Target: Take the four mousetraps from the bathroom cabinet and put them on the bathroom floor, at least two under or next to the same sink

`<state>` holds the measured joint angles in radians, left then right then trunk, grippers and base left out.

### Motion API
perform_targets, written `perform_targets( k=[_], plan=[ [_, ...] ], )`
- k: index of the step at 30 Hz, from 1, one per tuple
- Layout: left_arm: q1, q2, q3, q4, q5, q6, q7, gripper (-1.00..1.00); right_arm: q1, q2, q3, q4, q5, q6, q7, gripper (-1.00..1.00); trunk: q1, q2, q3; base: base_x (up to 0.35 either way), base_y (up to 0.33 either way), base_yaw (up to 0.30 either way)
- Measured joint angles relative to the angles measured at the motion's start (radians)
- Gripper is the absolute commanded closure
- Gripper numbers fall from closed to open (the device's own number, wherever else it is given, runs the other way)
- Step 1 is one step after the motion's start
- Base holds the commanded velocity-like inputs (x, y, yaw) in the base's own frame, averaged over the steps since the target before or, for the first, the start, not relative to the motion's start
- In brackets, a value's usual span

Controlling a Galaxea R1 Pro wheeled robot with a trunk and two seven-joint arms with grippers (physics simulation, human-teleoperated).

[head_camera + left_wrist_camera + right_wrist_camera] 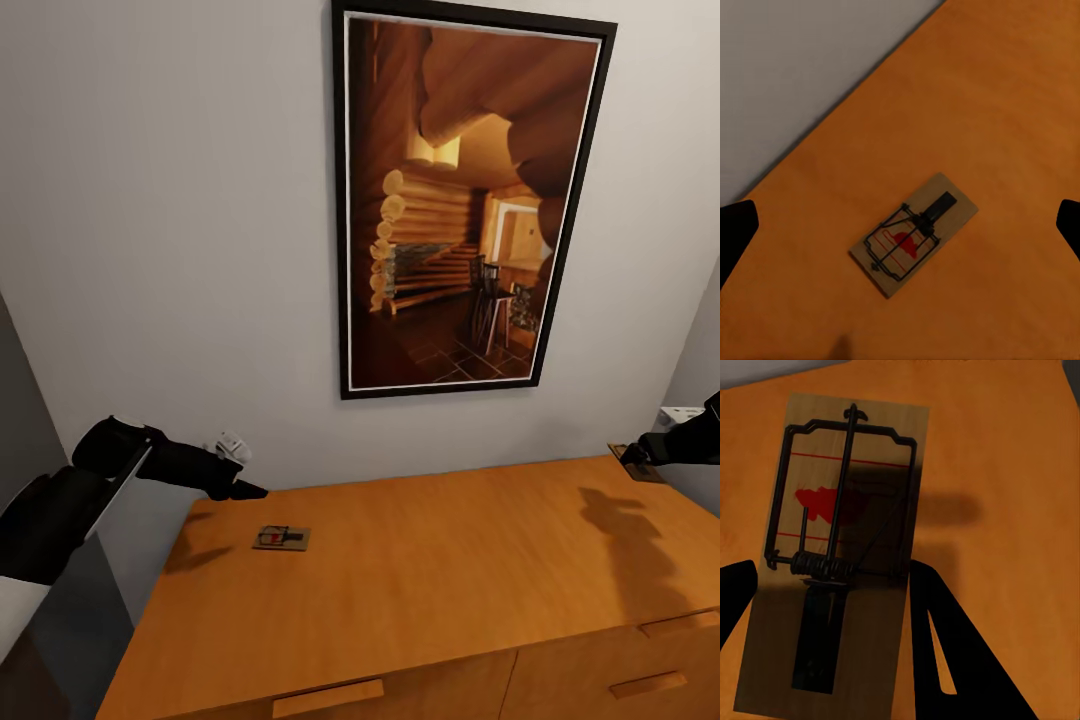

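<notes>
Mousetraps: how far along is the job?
Done: nothing visibly placed on the floor yet. In hand: right gripper seems to be holding one mousetrap above the cabinet. Left: another mousetrap lies on the cabinet under the open left gripper.

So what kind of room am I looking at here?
Indoors, a domestic room, though which room is not clear. A low orange-brown wooden cabinet with drawer handles stands against a plain grey wall, a framed picture of a log-cabin interior hangs above, and a mousetrap lies on top.
</notes>
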<state>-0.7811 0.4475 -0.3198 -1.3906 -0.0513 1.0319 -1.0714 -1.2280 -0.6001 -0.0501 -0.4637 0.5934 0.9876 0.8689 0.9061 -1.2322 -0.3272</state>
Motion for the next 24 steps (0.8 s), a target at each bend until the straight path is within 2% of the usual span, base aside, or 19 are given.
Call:
perform_targets(
  k=[8,13,24],
  plan=[
    [0.0,-0.005,-0.002,0.002,-0.002,-0.002,0.003,-1.0,0.0,0.001,0.0,0.0,0.0,-0.002,0.0,1.0,0.0,0.0,0.0,0.076,0.0,0.0],
    [0.0,-0.018,-0.004,0.004,-0.004,-0.003,0.005,-1.0,0.0,0.001,0.0,0.0,0.0,-0.003,-0.001,1.0,0.0,0.0,0.0,0.028,0.0,0.0],
    [0.0,-0.06,-0.005,0.005,-0.073,0.0,0.012,-1.0,0.0,0.0,0.0,0.0,0.0,-0.003,0.0,1.0,0.0,0.0,0.0,0.003,0.0,0.0]
  ],
)
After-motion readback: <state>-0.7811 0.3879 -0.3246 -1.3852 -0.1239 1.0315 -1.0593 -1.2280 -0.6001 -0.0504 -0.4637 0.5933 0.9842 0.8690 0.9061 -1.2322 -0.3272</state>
